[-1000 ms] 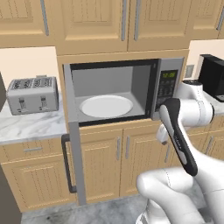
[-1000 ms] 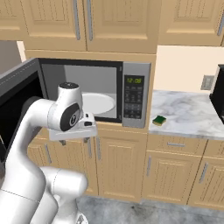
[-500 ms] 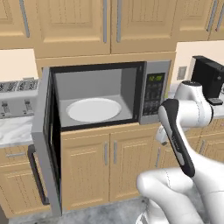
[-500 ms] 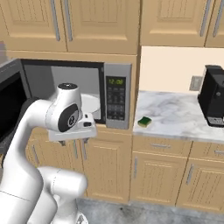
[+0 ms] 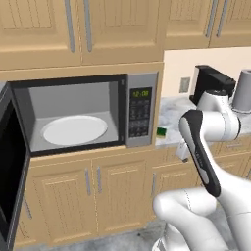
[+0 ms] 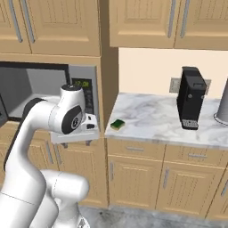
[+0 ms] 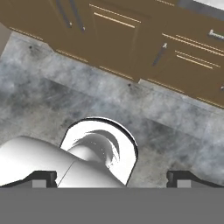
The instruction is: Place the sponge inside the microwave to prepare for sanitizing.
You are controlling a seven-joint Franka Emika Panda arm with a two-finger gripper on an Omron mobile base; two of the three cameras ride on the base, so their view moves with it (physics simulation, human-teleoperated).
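Observation:
The microwave (image 5: 83, 115) stands built in with its door (image 5: 9, 166) swung wide open to the left, a white round plate (image 5: 73, 130) inside and the keypad (image 5: 140, 115) on its right. The small dark-green sponge (image 5: 161, 131) lies on the marble counter just right of the microwave, also visible as sponge (image 6: 118, 124) near the counter's front edge. My gripper (image 7: 111, 179) hangs folded close to my body, pointing down at the floor, well below and left of the sponge. Its fingertips (image 7: 41, 177) stand far apart, open, with nothing between them.
A black coffee machine (image 6: 190, 98) stands on the marble counter (image 6: 156, 122) to the right, with a grey cylindrical vessel (image 6: 222, 107) beyond it. Wooden cabinets run above and below the counter. The hand view looks down on grey floor (image 7: 52, 92) and lower cabinet fronts.
Both base views have shifted: the base drove to the right, so the microwave slides left in the picture and the counter with sponge and coffee machine comes in. The arm keeps its folded pose.

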